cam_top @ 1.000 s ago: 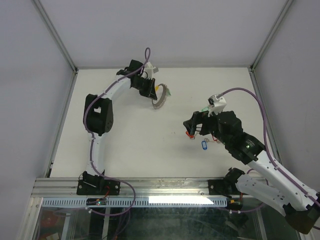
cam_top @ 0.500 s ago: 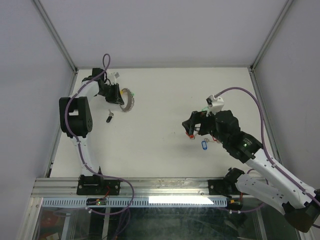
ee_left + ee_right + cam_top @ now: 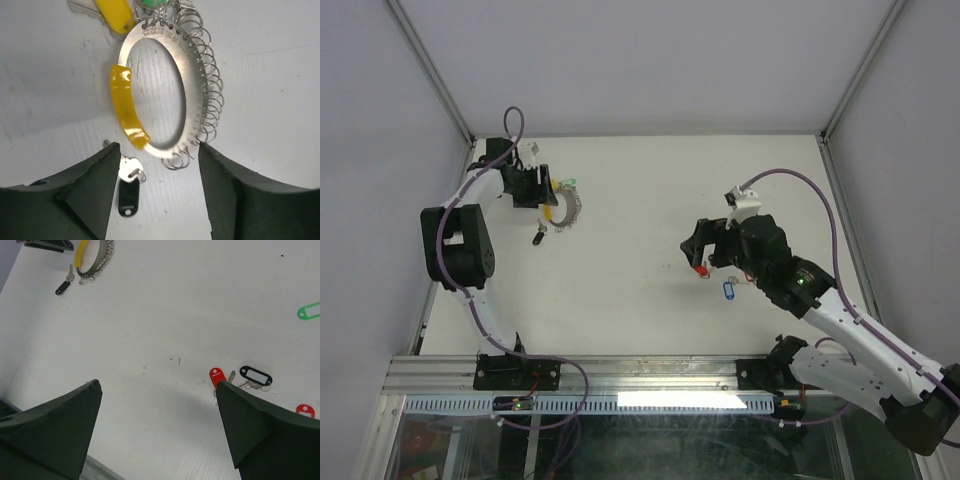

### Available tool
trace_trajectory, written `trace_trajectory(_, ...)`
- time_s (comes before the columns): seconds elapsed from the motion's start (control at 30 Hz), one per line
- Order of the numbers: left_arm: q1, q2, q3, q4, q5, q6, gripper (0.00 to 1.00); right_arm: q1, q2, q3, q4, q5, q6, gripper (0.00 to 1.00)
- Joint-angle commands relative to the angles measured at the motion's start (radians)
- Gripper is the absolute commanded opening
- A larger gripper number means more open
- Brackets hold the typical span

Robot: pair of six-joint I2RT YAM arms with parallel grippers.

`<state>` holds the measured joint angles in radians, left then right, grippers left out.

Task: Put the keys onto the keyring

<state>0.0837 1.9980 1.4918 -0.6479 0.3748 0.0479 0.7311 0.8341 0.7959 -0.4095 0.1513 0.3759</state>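
Note:
The keyring (image 3: 188, 90), a flat silver ring with small wire loops and a yellow segment (image 3: 123, 107), lies on the white table at the far left (image 3: 563, 211). A yellow-tagged key (image 3: 114, 12) and a green tag (image 3: 152, 4) sit at its far end. My left gripper (image 3: 159, 148) is open just above the ring's near end, not gripping it. A black-tagged key (image 3: 129, 197) (image 3: 535, 238) lies loose beside the left finger. My right gripper (image 3: 158, 385) hangs open over bare table. A red-tagged key (image 3: 216, 375) lies by its right fingertip.
Near the right arm lie a black tag with a white label (image 3: 255, 375), a second red tag (image 3: 305, 410), a green tag (image 3: 309, 311) and a blue-tagged key (image 3: 727, 290). Metal posts and grey walls border the table.
The left arm swung left along the far side with the keyring, then opened and let it go. A black-tagged key now lies beside the ring. The right arm shifted slightly.

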Motion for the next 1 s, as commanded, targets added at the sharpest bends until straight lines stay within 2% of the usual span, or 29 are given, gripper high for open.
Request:
trace_trajectory(0.0,-0.007,-0.261,-0.08,0.161,-0.061,-0.047,0.67,0.004,0.024,0.087,0.018,0.014,-0.019,1.0)
trace_trajectory(0.13,-0.007,-0.442,-0.208,0.249,-0.066,-0.088,0.86,0.004,0.016,0.09,0.046,0.017,-0.08,1.0)
trace_trajectory(0.23,-0.019,-0.579,-0.285,0.31,-0.079,-0.119,0.89,0.004,-0.03,0.073,0.089,0.027,-0.127,1.0)
trace_trajectory(0.27,-0.027,-0.63,-0.318,0.341,-0.091,-0.134,0.98,0.005,-0.043,0.075,0.084,0.047,-0.14,1.0)
trace_trajectory(0.5,-0.086,-0.995,-0.565,0.544,-0.19,-0.213,0.99,0.004,-0.129,0.078,0.087,0.204,-0.159,1.0)
trace_trajectory(0.63,-0.093,-1.153,-0.675,0.537,-0.229,-0.252,0.99,0.004,-0.198,0.062,0.094,0.273,-0.174,1.0)
trace_trajectory(0.8,-0.093,-1.231,-0.725,0.444,-0.307,-0.267,0.99,0.004,-0.266,0.009,0.133,0.32,-0.182,1.0)
trace_trajectory(0.97,-0.093,-1.205,-0.749,0.415,-0.394,-0.344,0.99,0.004,-0.251,0.007,0.113,0.35,-0.151,1.0)
